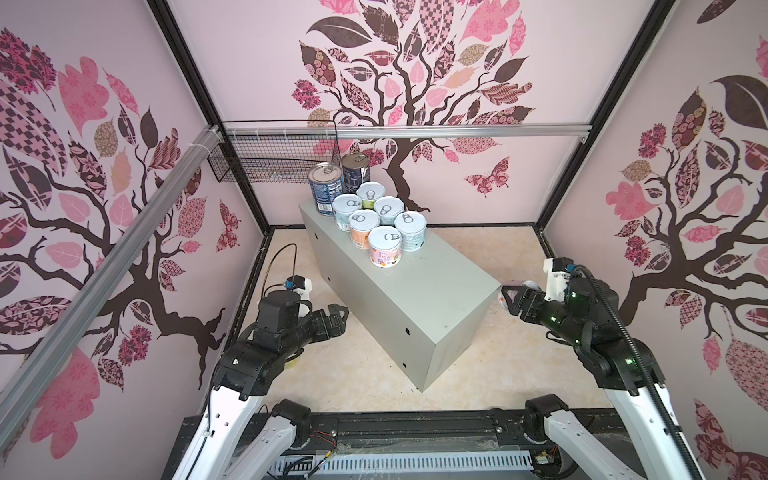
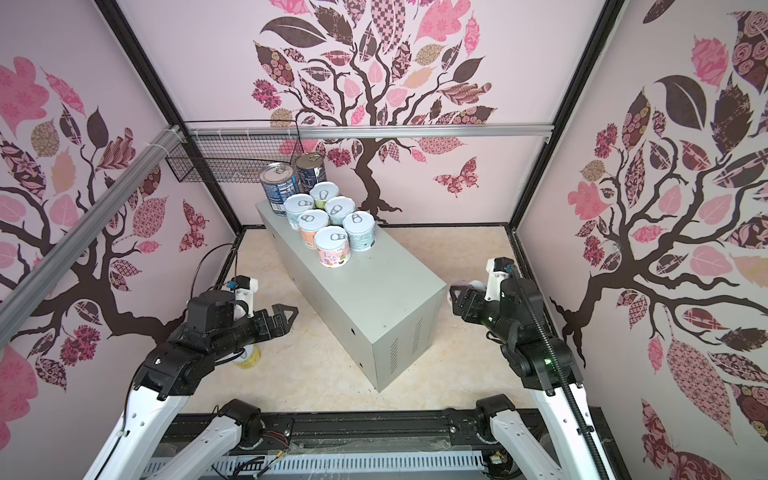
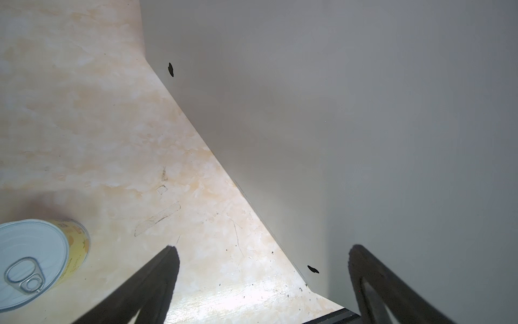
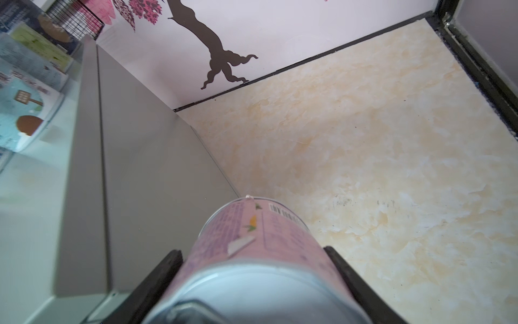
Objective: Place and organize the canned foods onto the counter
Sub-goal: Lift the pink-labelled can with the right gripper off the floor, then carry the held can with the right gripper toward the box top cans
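The light was bright and soft in both top views, with only faint shadows on the floor (image 1: pixel 332 374) beside the counter (image 1: pixel 415 291), and the walls (image 1: pixel 104 216) looked bent and stretched near the edges. In the left wrist view a white shine sat on the floor, the yellow can (image 3: pixel 42 261) threw a soft dark shadow, and the left gripper (image 3: pixel 263 249) looked dark and fuzzy. In the right wrist view the pink can (image 4: pixel 252 252) was blurry up close, and the cans (image 4: pixel 25 112) on the counter were fuzzy too.

8 cans (image 1: pixel 364 220) on the counter (image 1: pixel 432 286), far end.
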Available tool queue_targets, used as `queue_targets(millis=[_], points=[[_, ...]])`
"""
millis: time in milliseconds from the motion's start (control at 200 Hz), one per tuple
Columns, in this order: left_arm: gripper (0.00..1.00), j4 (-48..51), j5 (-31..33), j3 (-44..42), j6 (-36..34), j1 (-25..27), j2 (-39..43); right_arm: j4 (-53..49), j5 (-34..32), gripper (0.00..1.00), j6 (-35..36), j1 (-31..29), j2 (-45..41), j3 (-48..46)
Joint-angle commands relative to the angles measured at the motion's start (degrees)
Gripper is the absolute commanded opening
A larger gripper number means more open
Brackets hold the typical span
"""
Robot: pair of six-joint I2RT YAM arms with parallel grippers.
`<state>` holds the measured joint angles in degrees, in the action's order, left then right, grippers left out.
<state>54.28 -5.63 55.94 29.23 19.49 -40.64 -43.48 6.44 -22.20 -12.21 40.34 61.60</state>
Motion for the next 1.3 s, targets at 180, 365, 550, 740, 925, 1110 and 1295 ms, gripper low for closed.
queue_targets(millis=[180,365,550,740,925,1110,1295], points=[[0.98,1.92,-0.61,4.17,-1.44,-0.24,0.72,-2.95,5.98,0.51,4.57,-0.27,3.6,13.26],[0.98,2.24,-1.05,4.36,-1.97,-0.28,1.01,-6.94,8.96,0.5,6.63,-0.28,8.43,20.71],[0.98,2.19,-1.21,3.95,-2.18,-0.24,1.47,-8.35,10.76,0.49,7.65,-0.27,12.87,26.02],[0.98,1.49,-1.59,2.8,-2.18,-0.24,1.93,-9.44,11.84,0.48,8.43,-0.99,17.59,31.5],[0.98,-0.65,-2.74,-0.99,-0.94,-0.24,3.12,-12.76,11.89,0.47,9.44,-3.47,23.1,38.51],[0.98,-0.85,-2.24,-1.7,-1.86,-0.24,3.11,-15.27,10.44,0.46,10.46,-5.25,27.14,44.06],[0.98,-1.54,-2.18,-2.97,-2.27,-0.24,3.2,-16.02,5.74,0.46,10.08,-10.38,31.12,47.22]])
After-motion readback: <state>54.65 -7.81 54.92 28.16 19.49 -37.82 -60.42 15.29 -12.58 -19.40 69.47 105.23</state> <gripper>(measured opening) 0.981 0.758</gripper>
